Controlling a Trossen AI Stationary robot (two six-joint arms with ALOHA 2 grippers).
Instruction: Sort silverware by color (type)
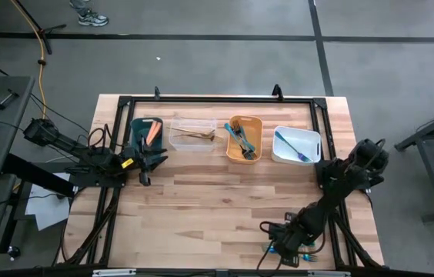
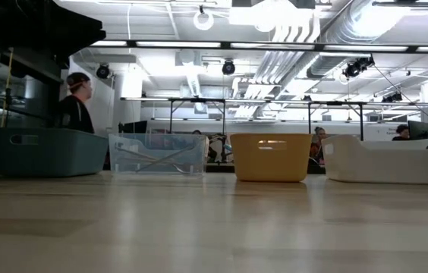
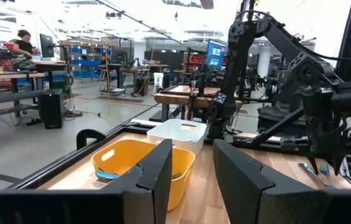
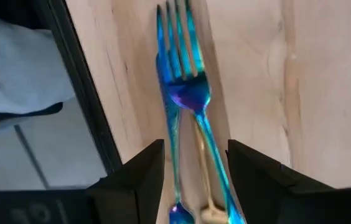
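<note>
Wood table (image 1: 217, 192), dark frame, grey floor around; workshop room beyond, a person (image 2: 74, 102) seated past the bins; left claw (image 1: 145, 163) held raised just beside the teal bin (image 1: 145, 131), fingers (image 3: 157, 174) parted narrowly, nothing between them; right claw (image 1: 278, 240) folded down at the table's near edge, jaws wide, directly above two iridescent blue forks (image 4: 185, 93) lying side by side on the wood, not gripped; more silverware (image 1: 242, 138) in the bins well beyond that claw.
</note>
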